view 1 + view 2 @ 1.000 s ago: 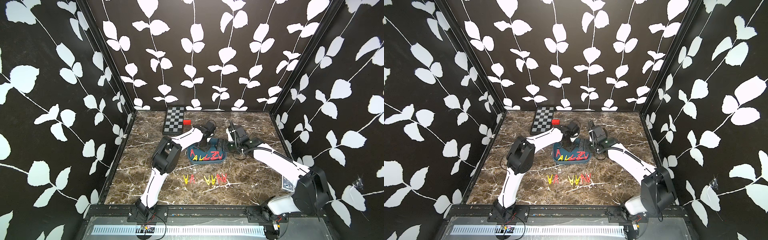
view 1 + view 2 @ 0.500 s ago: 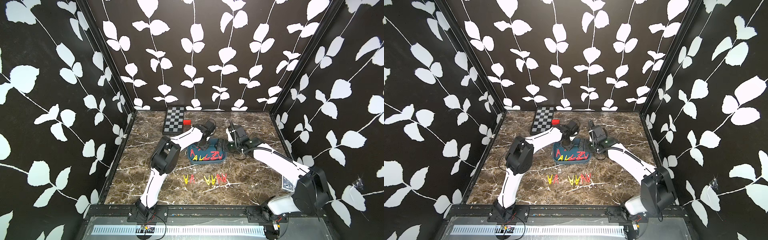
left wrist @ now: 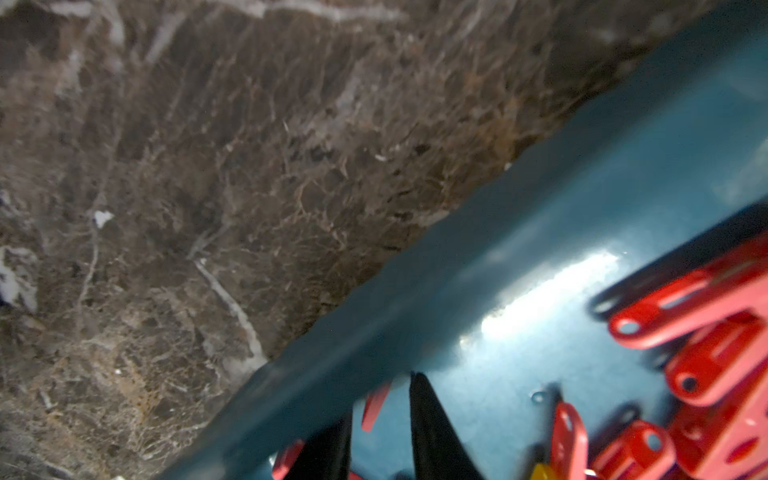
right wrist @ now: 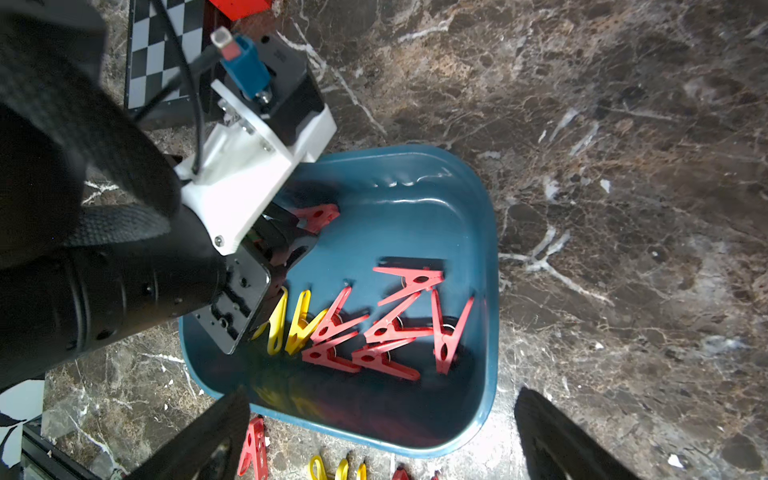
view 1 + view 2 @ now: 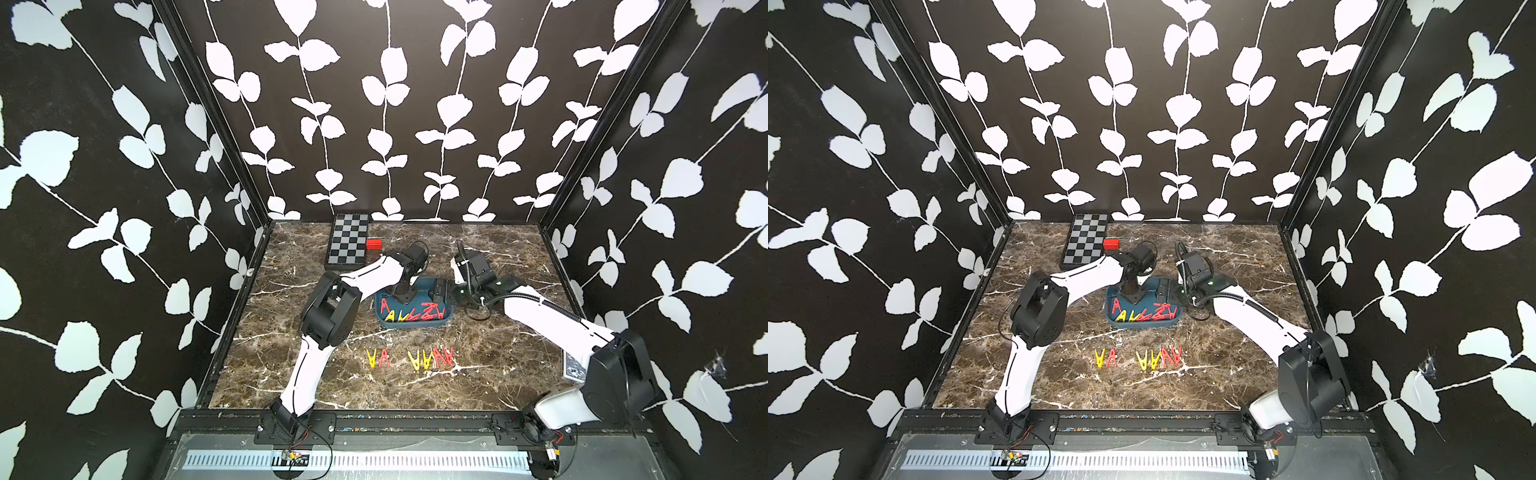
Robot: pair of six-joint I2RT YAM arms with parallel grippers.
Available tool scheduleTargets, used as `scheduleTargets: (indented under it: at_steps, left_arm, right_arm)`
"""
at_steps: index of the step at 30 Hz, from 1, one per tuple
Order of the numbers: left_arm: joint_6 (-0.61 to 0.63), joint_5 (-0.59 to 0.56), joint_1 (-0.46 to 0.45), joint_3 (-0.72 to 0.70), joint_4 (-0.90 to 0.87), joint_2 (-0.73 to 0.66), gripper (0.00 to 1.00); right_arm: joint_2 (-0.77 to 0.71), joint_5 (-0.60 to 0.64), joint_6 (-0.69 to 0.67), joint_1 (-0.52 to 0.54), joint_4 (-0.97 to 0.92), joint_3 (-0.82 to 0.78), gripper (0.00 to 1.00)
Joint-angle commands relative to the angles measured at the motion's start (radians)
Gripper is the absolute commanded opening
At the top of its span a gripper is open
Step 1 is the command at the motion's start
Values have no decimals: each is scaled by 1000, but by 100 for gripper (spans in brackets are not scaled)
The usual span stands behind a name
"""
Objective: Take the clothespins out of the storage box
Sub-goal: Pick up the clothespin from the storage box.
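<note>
Black leaf-print walls, brown marble worktop [image 5: 498, 374]. The storage box [image 5: 411, 325] sits mid-worktop, a bit toward the back edge. About ten clothespins [image 4: 374, 332], red and yellow, are piled overlapping along its front wall. A row of pins [image 5: 415, 358] is already laid out toward the worktop's front edge. The left gripper [image 4: 305, 235] is down inside the box, jaws drawn nearly together on a red clothespin [image 4: 318, 216]. The right gripper [image 5: 438, 293] is spread wide at the box's right wall, nothing in it. Pins look light, stiff, slick plastic, sprung. Best pinched across the flat sides near the pivot; tangled ones may drag neighbours. No readable writing or brand.
</note>
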Motion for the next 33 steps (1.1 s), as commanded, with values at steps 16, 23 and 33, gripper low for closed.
scheduleTargets:
  at_steps: [16,23,33]
  left_arm:
    - [-89,35,-1,-34,-39,-63,4]
    - [-210,66,-13,-81,-53,-175,2]
    - [-479,114,-34,-248,-31,-380,3]
  right_arm:
    - [9,-45,-4,-4,29,17,99]
    - [-31,-77,-18,-5,38,-24,99]
    - [-103,-148,-42,-5,49,-82,99]
